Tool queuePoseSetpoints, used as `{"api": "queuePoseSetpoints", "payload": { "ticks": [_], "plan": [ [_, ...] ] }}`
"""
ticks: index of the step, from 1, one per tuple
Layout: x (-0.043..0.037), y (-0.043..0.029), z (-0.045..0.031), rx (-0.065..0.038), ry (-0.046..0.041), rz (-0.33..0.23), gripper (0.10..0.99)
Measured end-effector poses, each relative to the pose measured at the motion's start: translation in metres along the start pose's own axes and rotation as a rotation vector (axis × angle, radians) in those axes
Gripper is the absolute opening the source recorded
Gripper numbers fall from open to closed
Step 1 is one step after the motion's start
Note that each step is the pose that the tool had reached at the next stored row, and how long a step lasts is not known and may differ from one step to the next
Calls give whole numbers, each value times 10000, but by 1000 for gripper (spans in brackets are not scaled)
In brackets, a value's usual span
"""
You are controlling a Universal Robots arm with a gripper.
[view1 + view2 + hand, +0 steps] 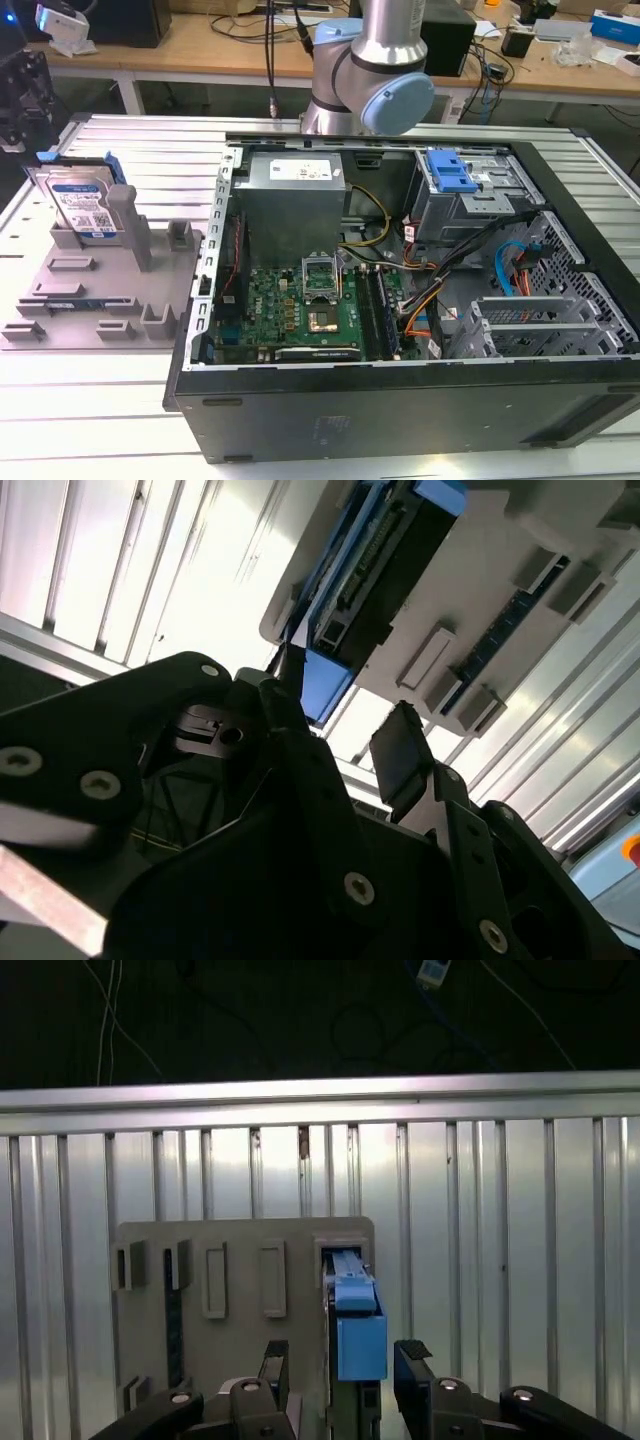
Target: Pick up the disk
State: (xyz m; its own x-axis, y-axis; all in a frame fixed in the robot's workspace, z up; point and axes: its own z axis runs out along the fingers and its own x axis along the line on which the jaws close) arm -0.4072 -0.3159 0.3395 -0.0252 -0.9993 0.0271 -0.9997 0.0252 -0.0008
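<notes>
Gripper [342, 1358] is spread wide and holds nothing. In the first wrist view its two dark fingers [411, 1353] hang either side of the disk's upper edge. There is a clear gap on one side (contact on the other cannot be told).

The disk [85, 205] stands on edge in a slot of the grey fixture tray [115, 282] at the exterior view's left, with its label face showing. The tray lies on the slatted metal table [150, 140], just beside the open computer case [400, 410]. The end of the blue side rail [360, 1332] falls between the fingers in the first wrist view. The second wrist view shows the disk's dark edge in the tray beyond the fingertips. The disk is not yet lifted.

Handling, as a judgement:
- **Body:** it is metal, so stiff and fairly heavy for its size, and it won't give under the pads.
- **Faces:** they look smooth and may slip under a light squeeze.
- **Fragility:** it likely takes knocks badly (a drop or a scrape against the posts is the risk).
- **Rails:** the plastic rails probably flex, so they make poor grip points.
- **Where to grip:** the best hold looks to be across the two broad flat faces near the exposed top edge, centred so it doesn't swing, and clear of the connector end.
- **Removal:** the slot walls hold it upright, so it should come out straight along the slot, not tilted.
</notes>
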Motion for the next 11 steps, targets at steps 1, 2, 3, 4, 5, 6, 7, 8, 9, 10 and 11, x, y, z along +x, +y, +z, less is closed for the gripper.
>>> {"api": "queuePoseSetpoints", "payload": {
  "ticks": [1, 2, 3, 4, 5, 6, 7, 8, 9, 10, 11],
  "plan": [
    [-16, 4, 10, 0, 10, -22, 541],
    [-31, 12, 19, 3, 18, -40, 541],
    [-46, 24, 29, 2, 36, -62, 541],
    [-52, 35, 36, 1, 49, -78, 541],
    [-52, 47, 50, 4, 59, -106, 541],
    [-52, 47, 57, 3, 68, -108, 541],
    [-53, 48, 68, 4, 80, -107, 541],
    [-54, 47, 78, 4, 86, -107, 541],
    [-54, 46, 84, 5, 90, -107, 541],
    [-54, 45, 89, 5, 93, -106, 541],
    [-54, 42, 94, 3, 97, -106, 541]
  ]
}}
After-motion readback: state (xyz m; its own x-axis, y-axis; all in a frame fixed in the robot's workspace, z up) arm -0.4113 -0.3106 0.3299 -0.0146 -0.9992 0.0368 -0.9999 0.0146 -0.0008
